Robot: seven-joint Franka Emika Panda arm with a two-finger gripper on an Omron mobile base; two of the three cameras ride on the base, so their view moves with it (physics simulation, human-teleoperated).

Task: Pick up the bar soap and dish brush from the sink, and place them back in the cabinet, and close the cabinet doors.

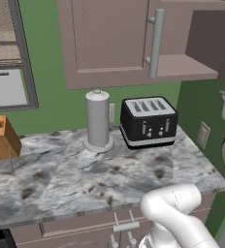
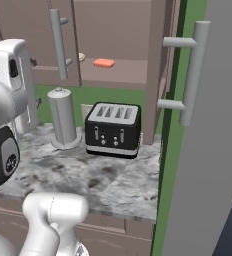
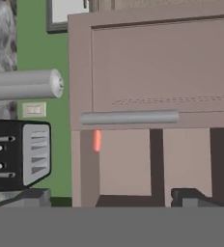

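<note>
Facing cabinet, pincer seemingly wide, empty

Salmon-pink bar soap on cabinet shelf, 1 of 2 mauve-brown doors open (grey bar handles)

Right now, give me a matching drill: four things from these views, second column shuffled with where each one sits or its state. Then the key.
Things:
1. bar soap
2. toaster
3. paper towel holder
4. gripper

Places or states:
A. on the counter, left of the black appliance
B. open, facing the cabinet door
C. on the cabinet floor, inside
D. on the counter, under the cabinet's open side

Pairs: 1-C, 2-D, 3-A, 4-B
</note>
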